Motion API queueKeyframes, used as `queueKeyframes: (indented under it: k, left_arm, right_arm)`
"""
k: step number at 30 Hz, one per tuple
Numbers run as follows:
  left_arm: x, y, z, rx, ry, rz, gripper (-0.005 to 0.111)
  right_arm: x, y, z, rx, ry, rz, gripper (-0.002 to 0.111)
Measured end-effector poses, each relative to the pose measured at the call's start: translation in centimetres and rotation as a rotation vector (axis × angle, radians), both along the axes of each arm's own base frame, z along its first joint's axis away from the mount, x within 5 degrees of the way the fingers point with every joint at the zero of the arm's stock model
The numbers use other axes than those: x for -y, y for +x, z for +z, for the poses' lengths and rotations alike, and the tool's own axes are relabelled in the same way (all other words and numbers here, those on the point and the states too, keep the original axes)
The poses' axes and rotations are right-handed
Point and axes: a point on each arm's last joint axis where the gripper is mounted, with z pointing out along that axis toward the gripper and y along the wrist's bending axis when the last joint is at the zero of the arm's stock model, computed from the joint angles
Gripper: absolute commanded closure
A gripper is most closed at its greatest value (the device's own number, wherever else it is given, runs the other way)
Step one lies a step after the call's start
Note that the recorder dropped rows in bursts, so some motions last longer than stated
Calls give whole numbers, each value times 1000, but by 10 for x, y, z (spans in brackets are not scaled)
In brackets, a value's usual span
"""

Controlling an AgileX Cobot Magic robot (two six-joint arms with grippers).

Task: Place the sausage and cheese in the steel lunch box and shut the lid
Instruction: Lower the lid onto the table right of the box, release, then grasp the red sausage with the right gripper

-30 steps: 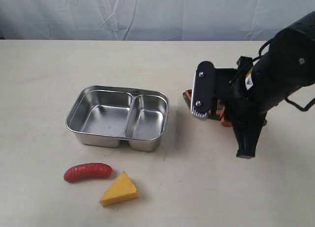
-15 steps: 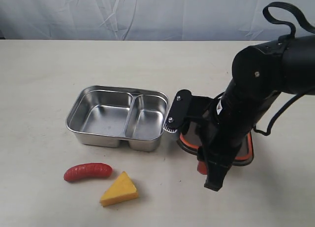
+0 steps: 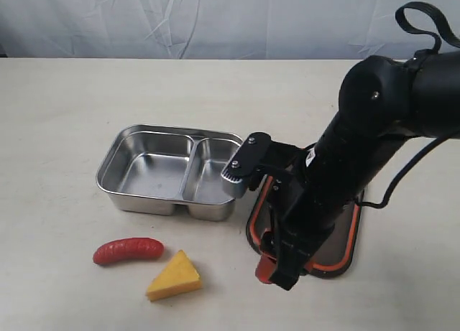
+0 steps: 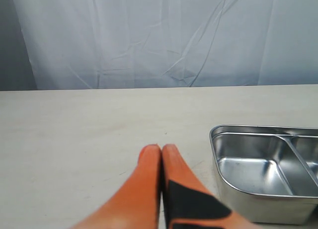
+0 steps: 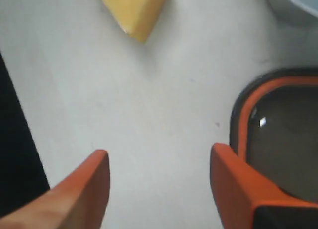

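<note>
The steel lunch box (image 3: 172,171) stands with both compartments bare. In front of it lie the red sausage (image 3: 128,250) and the yellow cheese (image 3: 174,276). The dark lid (image 3: 338,252) with its orange rim lies flat to the right of the box, partly under my right arm. My right gripper (image 3: 272,273) is open and points down at the table between the cheese and the lid. In the right wrist view the gripper (image 5: 159,162) holds nothing, with the cheese (image 5: 134,8) ahead and the lid (image 5: 283,134) beside one finger. My left gripper (image 4: 160,150) is shut, empty, well away from the lunch box (image 4: 268,169).
A pale cloth backdrop (image 3: 215,19) runs along the table's far edge. A black cable (image 3: 424,19) loops above my right arm. The left arm does not show in the exterior view.
My right arm has swung forward and left, lowering its gripper toward the table near the cheese. The lid now lies nearer the front than before, right of the box.
</note>
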Motion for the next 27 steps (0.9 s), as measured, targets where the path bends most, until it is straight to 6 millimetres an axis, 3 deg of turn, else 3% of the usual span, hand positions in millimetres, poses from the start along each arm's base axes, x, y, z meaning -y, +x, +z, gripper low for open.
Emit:
queueKeyframes:
  k: [5, 11, 20, 27]
  left_arm:
    - [0, 0, 0, 0, 0, 0, 107]
    - [0, 0, 0, 0, 0, 0, 107]
    - [0, 0, 0, 0, 0, 0, 107]
    - [0, 0, 0, 0, 0, 0, 107]
  right_arm:
    - [-48, -11, 23, 186, 197, 126, 51]
    - [-96, -6, 39, 271, 286, 187, 51]
    - [-149, 0, -1, 251, 221, 296, 51]
    - [-168, -7, -28, 226, 180, 346, 51]
